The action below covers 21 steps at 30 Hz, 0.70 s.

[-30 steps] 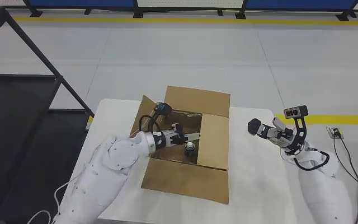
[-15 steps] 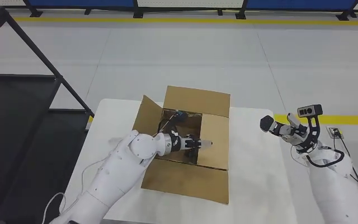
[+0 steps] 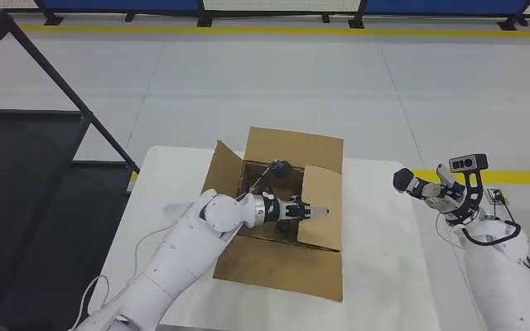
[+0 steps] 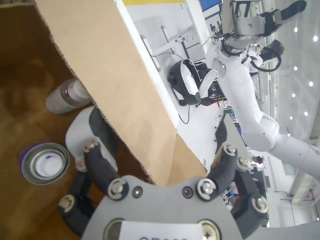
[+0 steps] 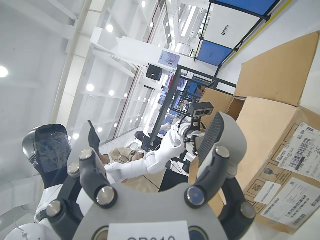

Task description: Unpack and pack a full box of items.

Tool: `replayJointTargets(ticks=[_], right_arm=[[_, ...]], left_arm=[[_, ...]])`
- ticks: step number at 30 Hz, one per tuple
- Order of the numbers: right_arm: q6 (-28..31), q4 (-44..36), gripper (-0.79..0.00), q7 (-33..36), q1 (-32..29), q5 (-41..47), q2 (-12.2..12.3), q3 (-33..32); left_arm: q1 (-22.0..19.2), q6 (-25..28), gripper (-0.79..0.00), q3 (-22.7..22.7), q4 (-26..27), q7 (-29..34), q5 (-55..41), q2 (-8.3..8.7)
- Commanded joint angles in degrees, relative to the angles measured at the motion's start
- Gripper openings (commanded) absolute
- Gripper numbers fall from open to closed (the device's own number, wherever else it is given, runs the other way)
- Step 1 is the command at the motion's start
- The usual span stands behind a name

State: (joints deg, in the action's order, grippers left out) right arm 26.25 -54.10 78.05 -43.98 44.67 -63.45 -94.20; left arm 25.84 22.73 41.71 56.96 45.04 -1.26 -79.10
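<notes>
top view — left hand point(image 3: 313, 211) astride flap point(image 3: 327, 189)

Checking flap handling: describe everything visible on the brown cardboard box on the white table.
The brown corrugated cardboard box sits open on the white table. The near flap lies folded out; the flap on the robot's right stands tilted, its raw edge between the fingers of the open left gripper. One outer side carries white printed labels. A metal can and a clear bottle rest inside.

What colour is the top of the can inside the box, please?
The can is silver-topped, white centre; clearest in left wrist view.
</notes>
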Motion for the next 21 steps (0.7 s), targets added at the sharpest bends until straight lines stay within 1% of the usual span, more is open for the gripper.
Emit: replayJointTargets(ticks=[1, 6, 11, 13, 16, 21], right_arm=[[0.0, -0.1, 0.0, 0.0, -0.2, 0.6, 0.1, -0.1], [0.1, -0.5, 0.0, -0.1, -1.1, 2.0, 0.6, -1.1], [0.2, -1.2, 0.0, -0.2, -2.5, 3.5, 1.1, -2.7], [0.3, -1.7, 0.0, -0.2, -3.5, 4.2, 1.4, -3.8], [0.3, -2.2, 0.0, -0.3, -4.9, 5.2, 1.7, -5.4], [0.3, -2.8, 0.0, -0.2, -7.1, 6.6, 2.2, -7.8]], left_arm=[[0.1, 0.4, 0.0, 0.4, 1.5, 0.0, 0.4, 0.07], [1.4, 0.5, 0.0, 1.4, 6.0, -2.3, 2.0, 0.2], [2.8, -0.9, 0.0, 0.6, 9.7, -8.6, 6.6, -0.34], [3.4, -1.6, 0.0, -0.2, 10.7, -12.2, 8.1, -0.92], [3.9, -1.9, 0.0, -1.5, 11.4, -15.9, 9.0, -1.85], [3.5, -1.8, 0.0, -4.5, 10.7, -19.5, 10.3, -3.8]])
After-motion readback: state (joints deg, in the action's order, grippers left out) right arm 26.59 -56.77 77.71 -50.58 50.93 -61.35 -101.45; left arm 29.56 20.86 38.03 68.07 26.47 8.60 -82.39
